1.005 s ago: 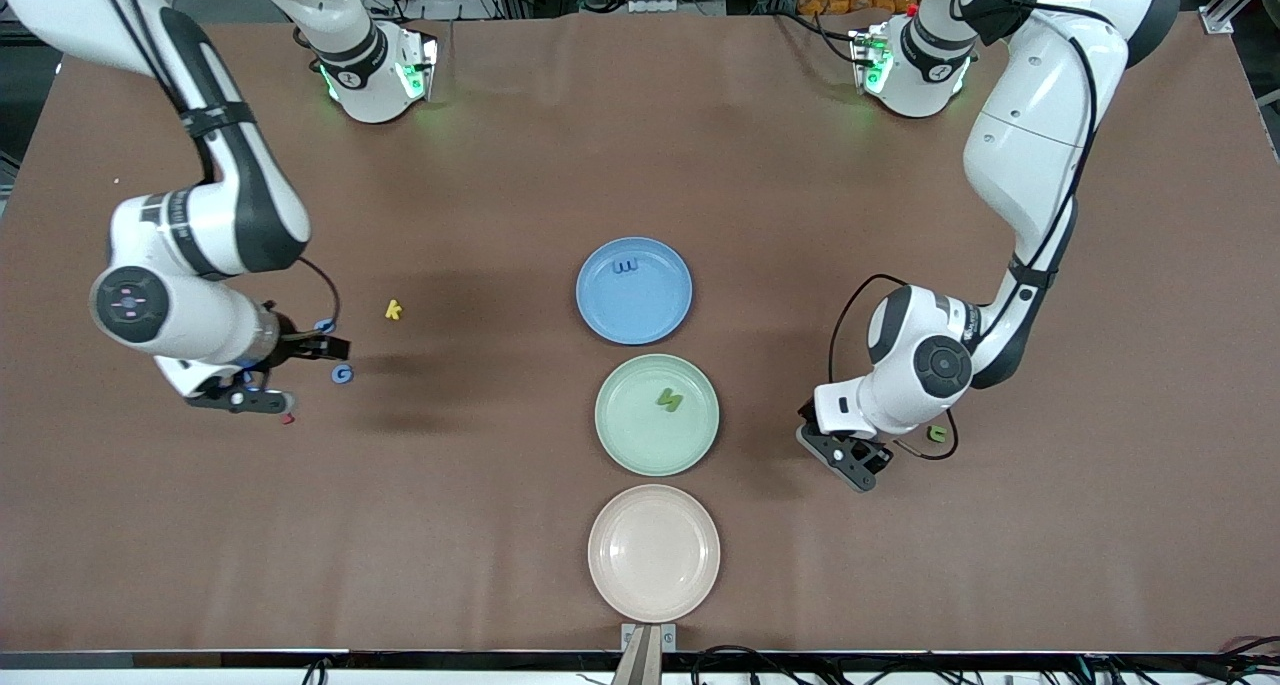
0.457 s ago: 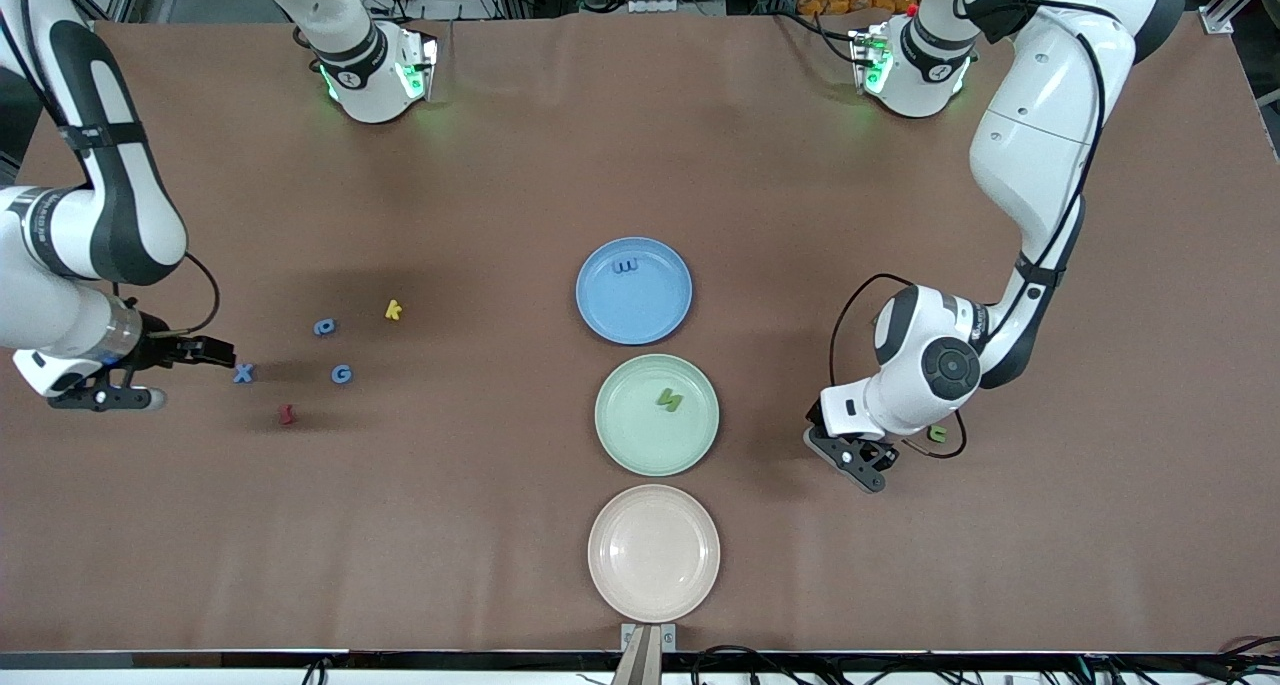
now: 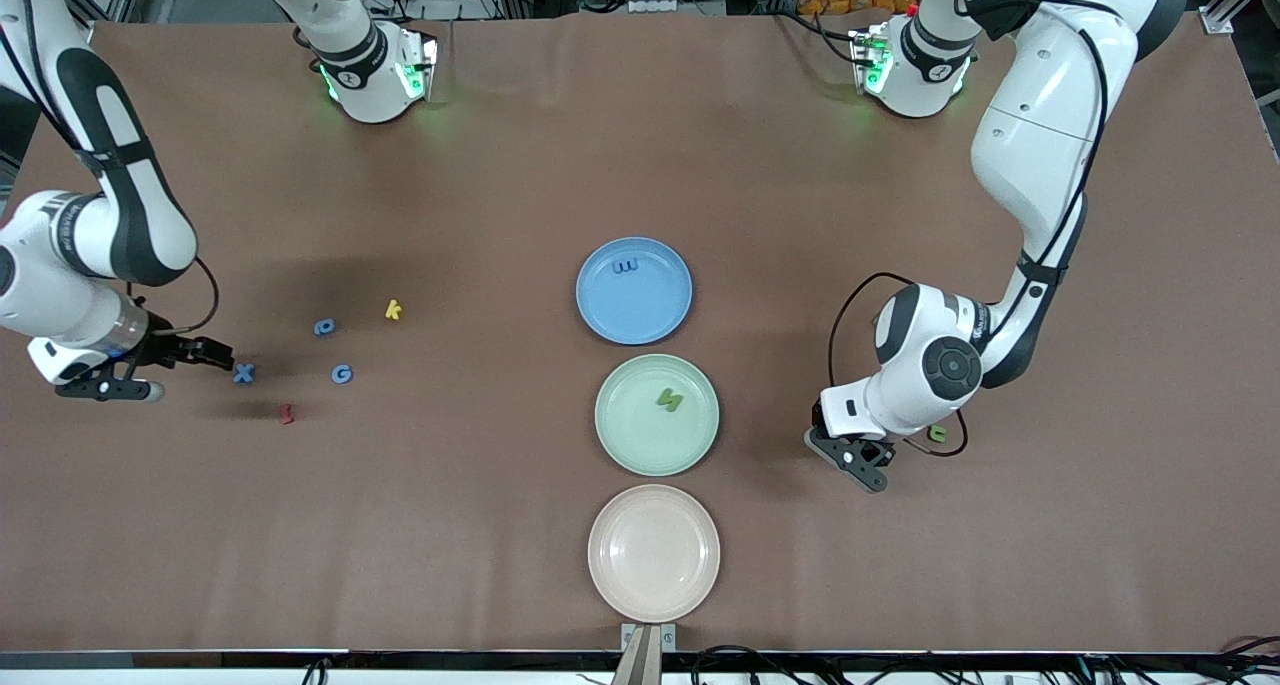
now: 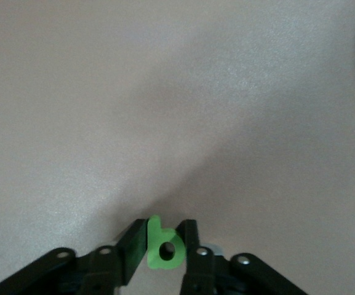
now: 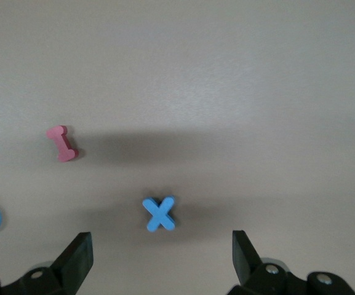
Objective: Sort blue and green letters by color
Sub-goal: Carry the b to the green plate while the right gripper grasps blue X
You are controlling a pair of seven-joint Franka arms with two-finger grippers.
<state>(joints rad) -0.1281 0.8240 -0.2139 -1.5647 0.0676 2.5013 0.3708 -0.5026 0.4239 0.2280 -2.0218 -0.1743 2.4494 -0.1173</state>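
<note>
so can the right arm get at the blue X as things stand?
Probably yes. The right gripper is open beside the blue X, which shows between its fingers in the right wrist view. The dark red letter and the blue G lie apart from it, so nothing blocks the way.

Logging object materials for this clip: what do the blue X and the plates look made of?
Blue X: probably foam or soft plastic; thick, matte, rounded edges. Blue plate, green plate and pink plate: likely plastic or melamine; smooth with soft sheen.
</note>
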